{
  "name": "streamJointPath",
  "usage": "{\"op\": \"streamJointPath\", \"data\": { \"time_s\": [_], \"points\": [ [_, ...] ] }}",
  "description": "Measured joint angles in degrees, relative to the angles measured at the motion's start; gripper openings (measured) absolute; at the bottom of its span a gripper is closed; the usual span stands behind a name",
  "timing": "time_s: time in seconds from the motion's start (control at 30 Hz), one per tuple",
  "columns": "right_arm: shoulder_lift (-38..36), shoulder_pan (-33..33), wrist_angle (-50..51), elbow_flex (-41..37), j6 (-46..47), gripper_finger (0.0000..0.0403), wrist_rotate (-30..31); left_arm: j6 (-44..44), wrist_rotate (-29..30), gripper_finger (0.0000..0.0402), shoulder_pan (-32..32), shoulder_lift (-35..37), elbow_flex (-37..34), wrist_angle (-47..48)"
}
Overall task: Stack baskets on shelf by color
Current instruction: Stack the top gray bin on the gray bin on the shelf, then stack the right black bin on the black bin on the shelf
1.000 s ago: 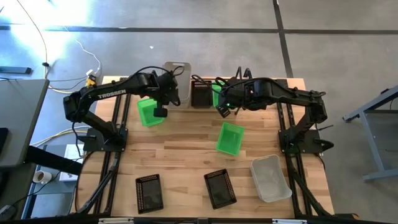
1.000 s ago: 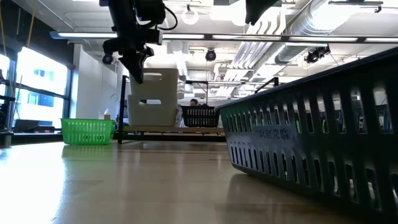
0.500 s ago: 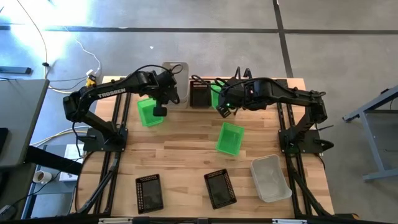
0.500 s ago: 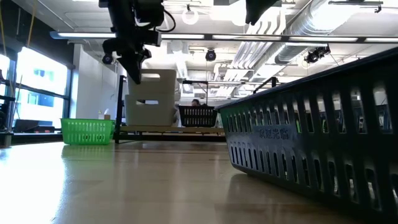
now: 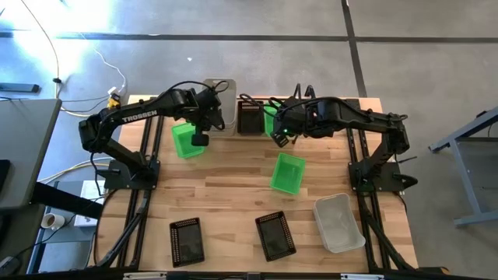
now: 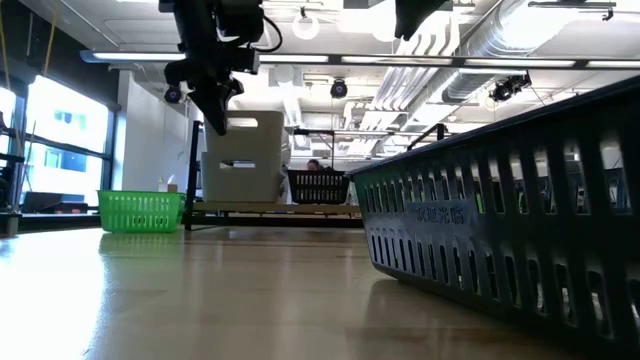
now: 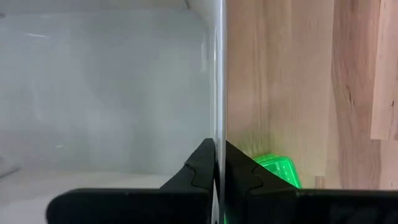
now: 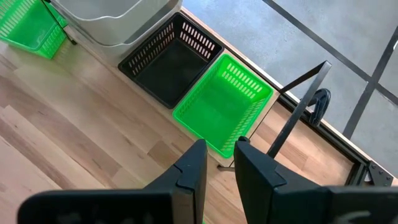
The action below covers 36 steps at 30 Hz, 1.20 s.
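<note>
My left gripper [image 5: 204, 117] is shut on a whitish-grey basket [image 5: 222, 99] at the shelf's left end [image 6: 215, 208] by the table's far edge. On the shelf to its right stand a black basket [image 8: 168, 62] and a green basket [image 8: 221, 102]. My right gripper [image 8: 219, 155] hangs open just above and in front of that green basket, touching nothing. On the table lie two green baskets [image 5: 187, 140] [image 5: 288, 173], two black ones [image 5: 187, 239] [image 5: 276, 235] and a whitish one [image 5: 338, 223]. My left gripper pinches one thin side wall [image 7: 218, 124] of the whitish-grey basket between its two fingers [image 7: 202, 169], one finger inside and one outside, coming from above. The basket [image 6: 245, 155] stays upright below the fingers, just over the shelf plank; whether it rests there, I cannot tell.
The shelf's thin black uprights [image 8: 298, 106] stand at its ends, the right one close to my right gripper. A black basket [image 6: 520, 210] sits very near the low camera. Bare wood lies in the table's middle [image 5: 233, 187].
My left gripper has kept still, the whitish-grey basket it holds staying upright. The right arm has kept still.
</note>
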<state>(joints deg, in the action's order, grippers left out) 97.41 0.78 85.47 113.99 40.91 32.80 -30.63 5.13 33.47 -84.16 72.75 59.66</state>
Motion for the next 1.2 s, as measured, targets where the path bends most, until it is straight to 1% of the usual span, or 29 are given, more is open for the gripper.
{"op": "streamJointPath", "data": {
  "time_s": [0.2,0.43,0.63,0.77,0.93,1.07,1.2],
  "points": [
    [0.0,0.0,0.0,0.0,0.0,0.0067,0.0,0.3,0.1,0.0029,0.0,0.0,0.0,0.0],
    [0.0,0.0,0.0,0.0,0.0,0.0067,0.0,0.4,0.4,0.0084,0.0,0.0,0.0,0.0],
    [0.0,0.0,0.0,0.0,-0.5,0.0067,0.0,0.8,4.5,0.0134,0.0,0.0,0.0,-0.1],
    [0.0,0.0,0.0,0.0,-0.5,0.0067,0.0,2.0,4.8,0.0160,0.0,0.0,0.1,-0.1],
    [0.0,0.0,0.0,0.0,-0.5,0.0067,-0.2,3.5,2.1,0.0174,0.0,0.1,3.5,0.2],
    [0.0,-0.1,0.0,0.0,-0.5,0.0067,-0.5,3.8,1.5,0.0172,-0.2,0.1,7.4,0.6],
    [0.0,-0.1,0.0,0.0,-0.5,0.0067,-2.6,6.5,1.3,0.0165,-0.2,0.1,11.8,1.9]
  ]
}}
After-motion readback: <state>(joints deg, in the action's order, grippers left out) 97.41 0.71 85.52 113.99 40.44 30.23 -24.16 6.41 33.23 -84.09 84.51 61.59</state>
